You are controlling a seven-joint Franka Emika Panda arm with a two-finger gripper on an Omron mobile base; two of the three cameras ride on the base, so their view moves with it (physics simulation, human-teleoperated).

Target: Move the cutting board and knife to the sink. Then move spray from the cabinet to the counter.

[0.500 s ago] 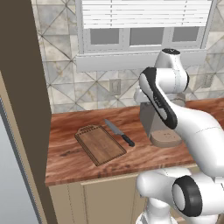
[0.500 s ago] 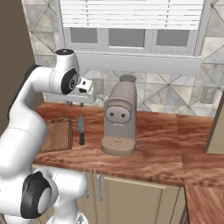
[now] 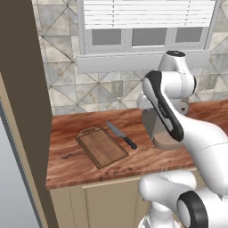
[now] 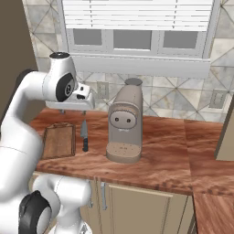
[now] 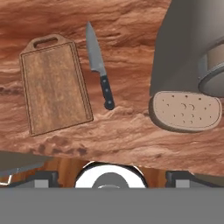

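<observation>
Left base view: the scene sits just as it did half a second ago; the arm has barely shifted. The cutting board (image 3: 102, 147) lies flat on the counter (image 3: 67, 164), the knife (image 3: 121, 135) just beside its right edge, blade toward the tiled wall (image 3: 67, 89). A window with white blinds (image 3: 147, 18) stands above.

Right base view: the arm has shifted slightly left here. The gripper (image 4: 71, 109) hangs above the board and knife, jaws spread wide, holding nothing. The coffee machine (image 4: 124, 125) stands to the right of the knife.

Hand view: board left, knife beside it and apart, coffee machine base at right, on reddish wood grain
</observation>
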